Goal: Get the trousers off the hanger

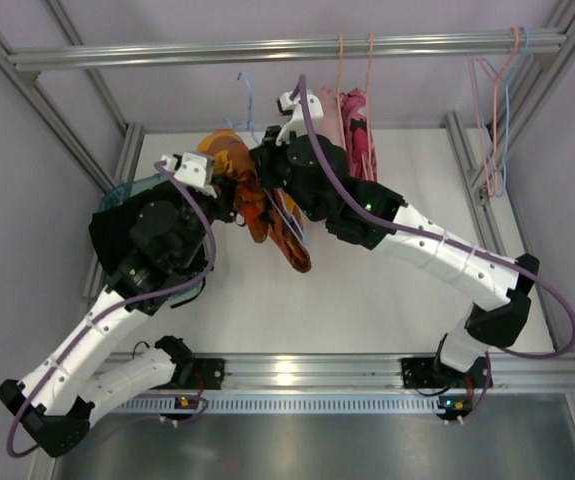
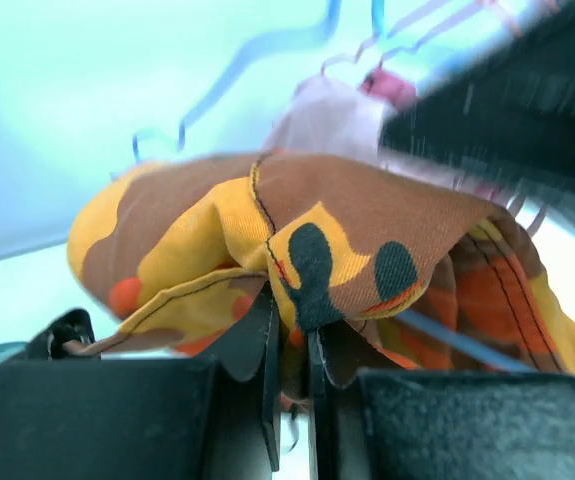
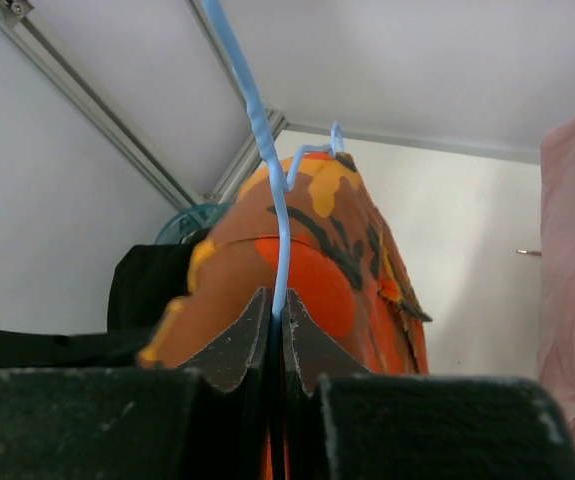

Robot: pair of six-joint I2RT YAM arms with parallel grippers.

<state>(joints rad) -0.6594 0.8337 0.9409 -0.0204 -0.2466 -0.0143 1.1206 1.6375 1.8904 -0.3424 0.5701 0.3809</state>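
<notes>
The left gripper (image 2: 289, 325) is pinched tight on a fold of the orange camouflage trousers (image 1: 265, 212), which hang bunched between the two arms. The right gripper (image 3: 275, 318) is clamped on the wire of the blue hanger (image 3: 257, 120), just above the cloth. The trousers seem draped on that hanger, though folds hide its bar. The pale pink trousers (image 1: 355, 128) hang just beside them.

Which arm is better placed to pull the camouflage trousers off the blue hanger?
Left. The left fingers are shut on a fold of the camouflage trousers, while the right fingers pinch the blue hanger wire and can probably hold it steady.
</notes>
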